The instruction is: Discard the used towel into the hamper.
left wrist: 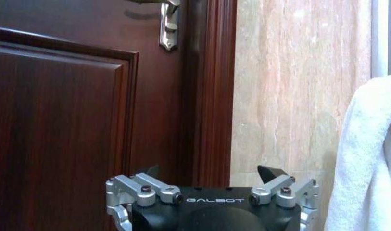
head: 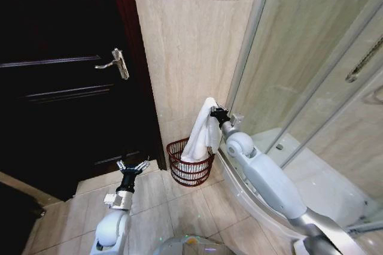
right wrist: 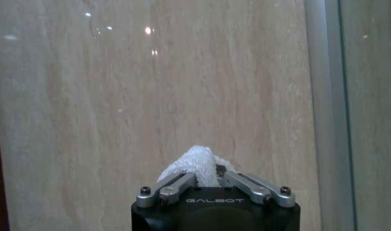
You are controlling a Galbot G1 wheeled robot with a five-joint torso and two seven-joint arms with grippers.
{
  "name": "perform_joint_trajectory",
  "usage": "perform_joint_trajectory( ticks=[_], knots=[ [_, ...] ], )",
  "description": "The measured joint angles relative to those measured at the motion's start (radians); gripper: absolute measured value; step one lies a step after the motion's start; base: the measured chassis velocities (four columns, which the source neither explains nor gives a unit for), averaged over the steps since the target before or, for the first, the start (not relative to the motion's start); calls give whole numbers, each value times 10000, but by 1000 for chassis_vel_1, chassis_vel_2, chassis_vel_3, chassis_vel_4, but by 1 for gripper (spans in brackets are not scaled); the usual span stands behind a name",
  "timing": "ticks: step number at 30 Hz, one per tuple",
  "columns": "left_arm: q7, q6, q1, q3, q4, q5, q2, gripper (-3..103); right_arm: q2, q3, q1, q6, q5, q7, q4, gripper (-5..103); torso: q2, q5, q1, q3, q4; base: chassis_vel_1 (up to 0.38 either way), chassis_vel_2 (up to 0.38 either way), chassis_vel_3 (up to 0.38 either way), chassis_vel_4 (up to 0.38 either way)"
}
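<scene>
Dark wooden door (head: pixel 60 75) at left, left gripper (head: pixel 133 166) idle low before it with fingers apart, hamper (head: pixel 190 164) on floor against tiled wall, white towel (head: pixel 202 130) hanging into it, right gripper (head: pixel 216 113) fingers clamped on towel's top.

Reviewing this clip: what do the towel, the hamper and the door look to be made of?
The towel, pinched in the right tool above the basket, looks like white terry cloth: nubby pile, soft folds. The hamper appears to be thin wire or plastic bars, dark reddish-brown, open weave. The door looks like dark varnished wood with raised panels and visible grain, though veneer is possible. The left tool waits open, low by the door.
</scene>
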State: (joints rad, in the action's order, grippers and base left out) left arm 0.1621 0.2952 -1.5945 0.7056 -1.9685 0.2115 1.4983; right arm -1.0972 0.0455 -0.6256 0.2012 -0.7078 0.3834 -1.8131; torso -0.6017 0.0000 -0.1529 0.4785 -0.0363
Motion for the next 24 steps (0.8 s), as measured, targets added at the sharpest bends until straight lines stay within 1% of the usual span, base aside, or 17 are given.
perform_joint_trajectory(
  ticks=[10,15,17,20,22,24],
  knots=[
    [-64,148,-42,-4,44,-94,144,100,-26,223,-45,95,-35,34,-470,3,27,0,10,-18,2,0,0,0,0],
    [-122,180,-207,49,-81,-276,328,100,-136,535,522,315,-379,412,-716,3,17,-1,6,-14,-3,0,0,0,0],
    [-128,190,-246,59,-110,-299,357,100,-123,561,549,386,-400,446,-760,3,13,-2,6,-13,-3,0,0,0,0],
    [-136,233,-300,80,-148,-331,420,100,-83,559,341,449,-232,376,-704,3,7,-1,3,-8,-2,0,0,0,0],
    [-139,239,-317,81,-170,-352,446,100,-90,435,-14,380,71,227,-582,3,3,2,-1,-4,2,0,0,0,0],
    [-139,239,-316,80,-177,-365,447,100,-101,387,-151,322,132,193,-571,3,1,2,-2,-3,3,0,0,0,0]
  ],
)
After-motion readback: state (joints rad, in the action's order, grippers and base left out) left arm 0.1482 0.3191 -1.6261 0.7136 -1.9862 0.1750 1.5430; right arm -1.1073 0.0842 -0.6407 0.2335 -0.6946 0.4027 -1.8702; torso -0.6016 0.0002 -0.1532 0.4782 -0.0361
